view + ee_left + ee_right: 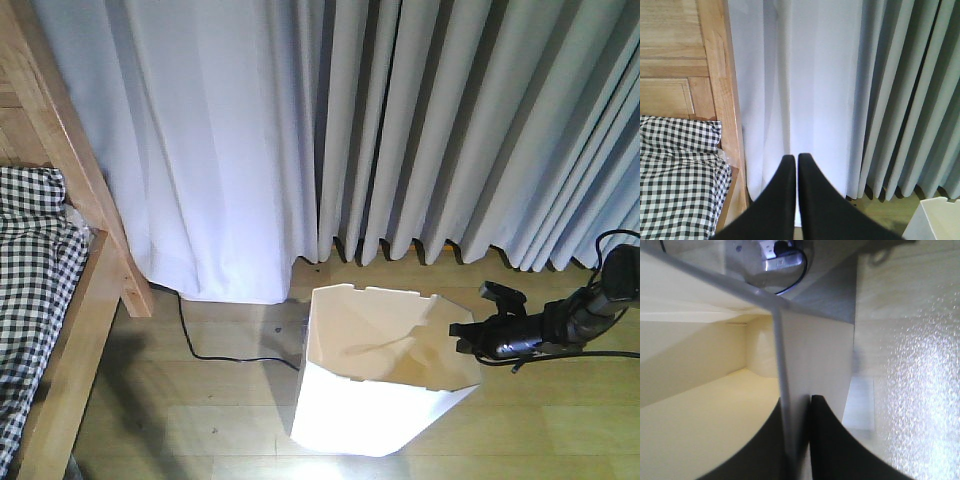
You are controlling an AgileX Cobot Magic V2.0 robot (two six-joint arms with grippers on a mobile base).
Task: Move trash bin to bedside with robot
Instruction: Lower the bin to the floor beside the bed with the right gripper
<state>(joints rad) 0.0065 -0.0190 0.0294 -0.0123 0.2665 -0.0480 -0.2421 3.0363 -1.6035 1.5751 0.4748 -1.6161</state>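
The white trash bin [370, 405] stands on the wooden floor in front of the curtains, its cream inside facing up. My right gripper [460, 336] reaches in from the right and is shut on the bin's right rim. In the right wrist view the gripper [796, 401] has one finger inside the bin and one outside, pinching the thin bin wall [815, 355]. The bed's wooden frame [95, 200] and checked cover [30, 280] lie at the left, some way from the bin. My left gripper [793, 158] is shut on nothing, held in the air facing the curtain beside the bed frame [715, 75].
Pale curtains [420, 120] hang to the floor behind the bin. A black cable [225, 357] runs across the floor between bed and bin to a power strip [782, 255] behind the bin. Bare wooden floor [170, 410] lies between the bin and the bed.
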